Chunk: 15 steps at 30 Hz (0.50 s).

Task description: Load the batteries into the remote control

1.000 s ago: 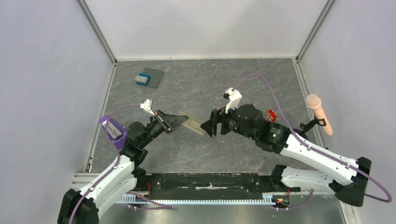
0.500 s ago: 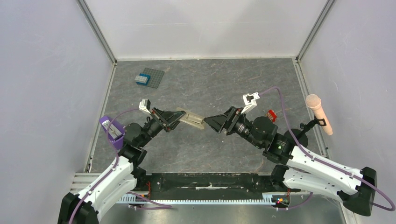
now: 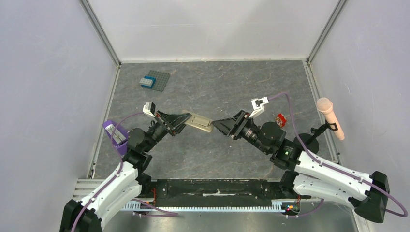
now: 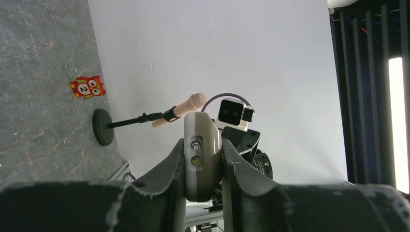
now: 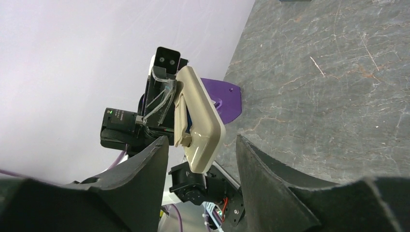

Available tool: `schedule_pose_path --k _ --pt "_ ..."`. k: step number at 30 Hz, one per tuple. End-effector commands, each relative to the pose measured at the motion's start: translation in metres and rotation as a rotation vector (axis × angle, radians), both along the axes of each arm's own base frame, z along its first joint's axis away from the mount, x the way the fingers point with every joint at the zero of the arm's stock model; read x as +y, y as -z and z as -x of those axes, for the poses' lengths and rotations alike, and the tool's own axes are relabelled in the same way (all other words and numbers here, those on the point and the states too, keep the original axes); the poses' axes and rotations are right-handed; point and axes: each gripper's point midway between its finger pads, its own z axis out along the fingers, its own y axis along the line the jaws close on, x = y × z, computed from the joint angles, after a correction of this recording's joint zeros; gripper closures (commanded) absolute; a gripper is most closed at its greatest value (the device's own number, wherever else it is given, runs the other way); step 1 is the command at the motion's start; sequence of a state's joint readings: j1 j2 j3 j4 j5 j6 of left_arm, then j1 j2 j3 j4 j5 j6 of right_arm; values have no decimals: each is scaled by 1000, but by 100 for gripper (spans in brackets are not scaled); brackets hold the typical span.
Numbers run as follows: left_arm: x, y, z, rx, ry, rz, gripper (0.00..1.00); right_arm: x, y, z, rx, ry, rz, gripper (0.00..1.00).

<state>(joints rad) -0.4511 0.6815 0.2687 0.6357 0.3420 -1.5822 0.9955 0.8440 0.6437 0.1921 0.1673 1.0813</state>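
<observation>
My left gripper (image 3: 183,118) is shut on one end of the cream-white remote control (image 3: 199,122) and holds it in the air above the middle of the table. In the left wrist view the remote's end face (image 4: 202,157) is clamped between both fingers. My right gripper (image 3: 218,124) is open, its tips just off the remote's free end. In the right wrist view the remote (image 5: 197,121) hangs between my open fingers with gaps on both sides; a sliver of blue shows in its back recess. No loose batteries are in view.
A blue toy brick on a grey studded plate (image 3: 153,80) lies at the back left. A small red-and-white object (image 3: 280,119) lies right of centre. A pink microphone on a black stand (image 3: 329,117) is by the right wall. A purple holder (image 3: 116,131) sits by the left arm.
The right gripper swung round to point at the remote's free end. The left gripper lifted the remote slightly and moved it back.
</observation>
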Motion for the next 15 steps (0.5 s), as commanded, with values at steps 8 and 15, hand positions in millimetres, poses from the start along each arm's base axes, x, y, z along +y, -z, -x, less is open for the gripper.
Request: schedule_pose_path --k 8,15 --pt "1 -37 11 -93 28 73 98 10 2 -6 5 -3 -16 51" --pt "1 -38 12 -101 33 72 98 14 6 -6 14 -12 -11 53"
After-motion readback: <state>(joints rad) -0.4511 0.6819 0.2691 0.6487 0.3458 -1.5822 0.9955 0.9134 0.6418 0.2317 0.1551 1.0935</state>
